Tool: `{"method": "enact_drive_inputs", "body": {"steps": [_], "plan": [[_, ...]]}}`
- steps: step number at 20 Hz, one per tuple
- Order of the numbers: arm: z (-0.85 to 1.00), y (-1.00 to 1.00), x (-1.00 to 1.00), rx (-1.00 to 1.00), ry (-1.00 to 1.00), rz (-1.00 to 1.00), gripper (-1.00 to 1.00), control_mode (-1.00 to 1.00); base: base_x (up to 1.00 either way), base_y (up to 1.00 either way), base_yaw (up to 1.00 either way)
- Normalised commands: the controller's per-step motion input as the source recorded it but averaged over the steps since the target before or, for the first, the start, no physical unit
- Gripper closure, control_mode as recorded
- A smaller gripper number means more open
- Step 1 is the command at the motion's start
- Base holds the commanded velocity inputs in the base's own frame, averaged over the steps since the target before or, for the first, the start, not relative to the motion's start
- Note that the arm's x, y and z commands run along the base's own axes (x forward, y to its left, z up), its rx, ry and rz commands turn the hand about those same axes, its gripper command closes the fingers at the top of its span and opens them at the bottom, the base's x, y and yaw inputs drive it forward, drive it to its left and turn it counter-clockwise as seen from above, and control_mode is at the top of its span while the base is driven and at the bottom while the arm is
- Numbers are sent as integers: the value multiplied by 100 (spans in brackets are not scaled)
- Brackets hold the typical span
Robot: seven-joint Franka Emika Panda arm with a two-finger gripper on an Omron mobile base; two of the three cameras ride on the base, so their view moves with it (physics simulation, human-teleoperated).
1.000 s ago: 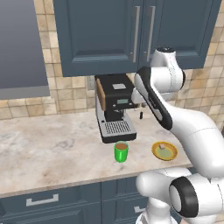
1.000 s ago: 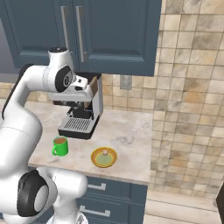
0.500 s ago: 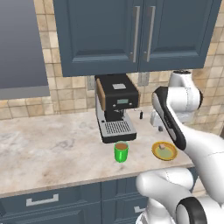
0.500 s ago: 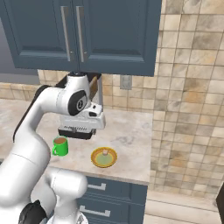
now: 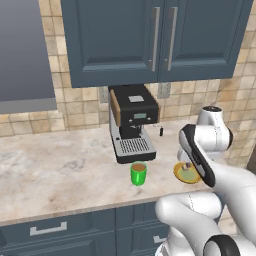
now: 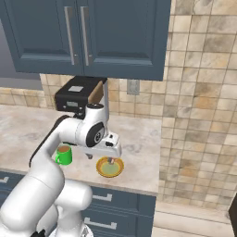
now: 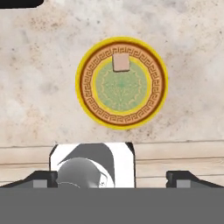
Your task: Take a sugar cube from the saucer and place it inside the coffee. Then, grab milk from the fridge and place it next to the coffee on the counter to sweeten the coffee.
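The yellow-orange saucer (image 7: 83, 83) lies on the beige counter (image 5: 60, 170), right of the green coffee (image 5: 138, 173) cup. The pale sugar cube (image 7: 121, 61) rests on the saucer's inner ring, toward the top of the hand view. My gripper (image 6: 101, 158) hovers open just above the saucer (image 6: 99, 167), a little to its cup side, and nothing sits between its wide-spread fingertips (image 7: 181, 177). In the left base view the forearm covers part of the saucer (image 5: 181, 175). In the right base view the coffee (image 6: 64, 155) shows left of the hand. The fridge and the milk are out of view.
A black and silver coffee machine (image 5: 132, 125) stands against the tiled wall right behind the cup. Dark blue wall cabinets (image 5: 155, 40) hang above it. The counter's front edge (image 7: 175, 146) runs close below the saucer, and its right end (image 6: 155, 152) lies just past it.
The arm has swung down and to the right, from in front of the coffee machine to over the saucer. The jaws have spread wider.
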Motion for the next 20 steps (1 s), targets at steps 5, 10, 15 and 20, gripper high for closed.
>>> {"method": "enact_drive_inputs", "body": {"steps": [5, 10, 15, 20], "plan": [[-33, -1, 31, 0, 0, 0, -100, -100, 0, 0, 0], [-22, 0, 42, 0, 0, 0, -100, -100, 0, 0, 0], [-23, -2, 33, 0, 0, 0, -100, -100, 0, 0, 0], [-24, -8, 6, 0, 0, 0, -100, -100, 0, 0, 0]]}}
